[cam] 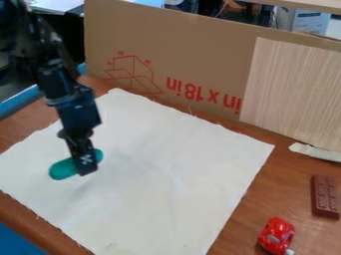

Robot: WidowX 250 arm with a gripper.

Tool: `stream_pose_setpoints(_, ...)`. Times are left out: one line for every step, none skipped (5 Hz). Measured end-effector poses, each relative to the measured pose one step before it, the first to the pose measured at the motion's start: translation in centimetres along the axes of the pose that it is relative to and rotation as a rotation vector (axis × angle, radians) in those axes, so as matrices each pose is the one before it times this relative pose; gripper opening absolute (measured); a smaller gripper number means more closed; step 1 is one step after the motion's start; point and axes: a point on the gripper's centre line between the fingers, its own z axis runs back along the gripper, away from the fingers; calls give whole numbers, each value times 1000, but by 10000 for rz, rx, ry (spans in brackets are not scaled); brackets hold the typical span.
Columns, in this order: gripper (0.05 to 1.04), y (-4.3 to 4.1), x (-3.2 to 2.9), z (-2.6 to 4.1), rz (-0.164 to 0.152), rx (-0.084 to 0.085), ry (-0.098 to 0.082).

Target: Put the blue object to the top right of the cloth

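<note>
Presently, the blue-green object (61, 170) is at the left part of the cloth (166, 194). The end effector (87, 172) hides its middle; if it is wide or gripping, I cannot tell. Near the cloth is one red toy car (276, 234).

One small, rounded red toy car (277, 234), at lower right on the brown wooden desk (276, 184). One rectangular, segmented dark-brown bar (325, 196), flat, near the car. One upright tan cardboard sheet (200, 55), red markings, at the back. One pale, striped wood-grain panel (296, 89), before the cardboard's right part. One whitish strip (316, 152), at the panel's foot.
</note>
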Motion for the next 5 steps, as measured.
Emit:
stream_pose_setpoints(449,-827,1792,-353,256,-18,-429)
stream_pose_setpoints(449,-2557,1933,-981,242,-453,-255)
stream_pose_setpoints(449,-1630,2717,114,-241,367,-629)
stream_pose_setpoints(449,-1113,3127,-1468,-133,202,-157)
stream_pose_setpoints(450,-386,3266,-1903,182,206,88)
